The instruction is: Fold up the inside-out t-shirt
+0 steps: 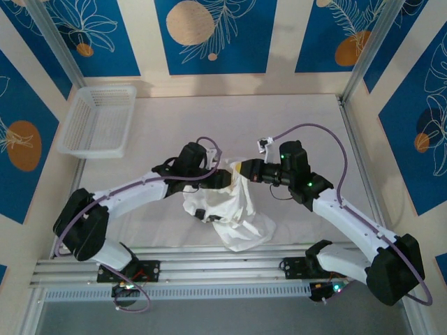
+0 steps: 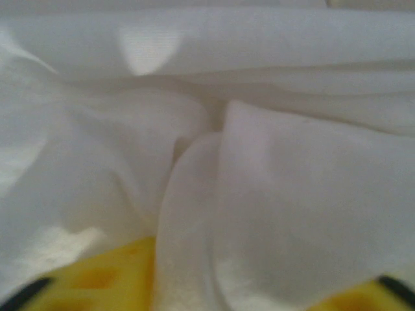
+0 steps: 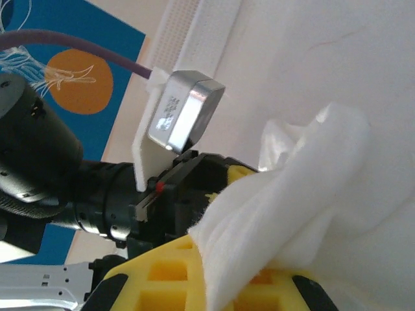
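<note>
Item: inside-out t-shirt (image 1: 234, 213), white, thin and creased. It hung in a bunch between the two arms at the middle of the tabletop (image 1: 300, 118), its lower part pooled on the near side. Handling, as judged: light, limp, not fragile, prone to sag and slip unless held at a seam or hem; best taken at the shoulders or bottom corners and spread flat. Right pincer (image 1: 241, 169) was pinching a wad of the cloth. Left pincer (image 1: 211, 173) had its yellow fingers (image 2: 97, 282) on either side of a fold; whether it was clamped could not be told. Markings: a small dark label (image 1: 200, 214) on the cloth, illegible. Print on the left wrist's silver camera housing (image 3: 185, 110) was also unreadable.
</note>
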